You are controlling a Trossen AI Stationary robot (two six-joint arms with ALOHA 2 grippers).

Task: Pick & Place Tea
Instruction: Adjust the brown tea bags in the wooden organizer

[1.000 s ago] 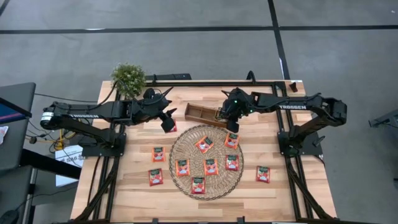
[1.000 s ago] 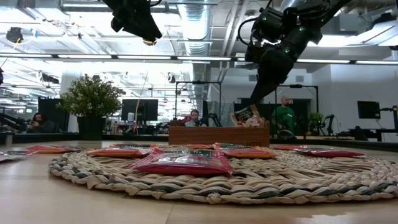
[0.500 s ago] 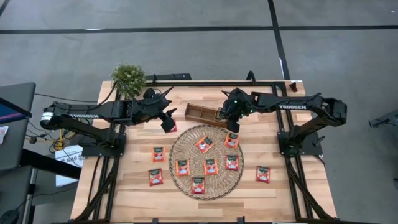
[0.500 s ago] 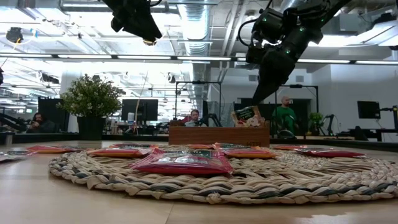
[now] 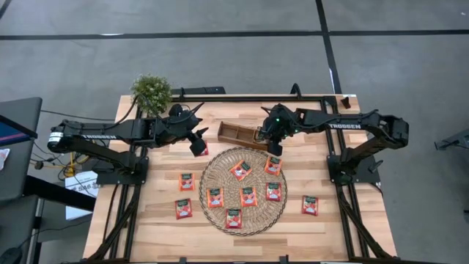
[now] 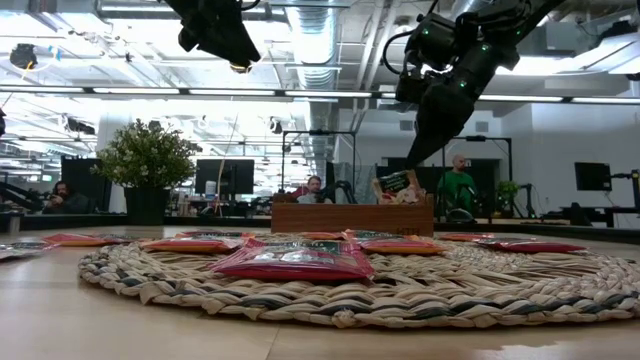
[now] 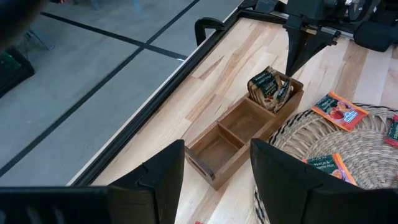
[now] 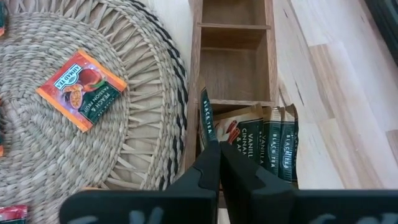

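Note:
Several red-orange tea sachets [image 5: 240, 170] lie flat on the round woven mat [image 5: 220, 172], and others [image 5: 183, 209] lie on the bare table beside it. The wooden tray [image 5: 233, 133] stands behind the mat. Several dark green sachets [image 8: 273, 146] stand on edge in its end compartment. My right gripper [image 8: 217, 149] is shut, pointing down just above those sachets [image 6: 397, 186]; the low view shows a small gap under its tip [image 6: 411, 163]. My left gripper [image 7: 214, 180] hangs open, high over the tray's other end, with nothing between its fingers.
A potted plant [image 5: 152, 92] stands at the table's far left corner. The tray's two other compartments [image 7: 217, 152] hold nothing. One sachet [image 5: 310, 205] lies alone on the wood right of the mat. People sit in the room beyond the far edge.
My right gripper has shut its fingers while staying in place above the tray's end compartment. The sachets in the tray have kept still.

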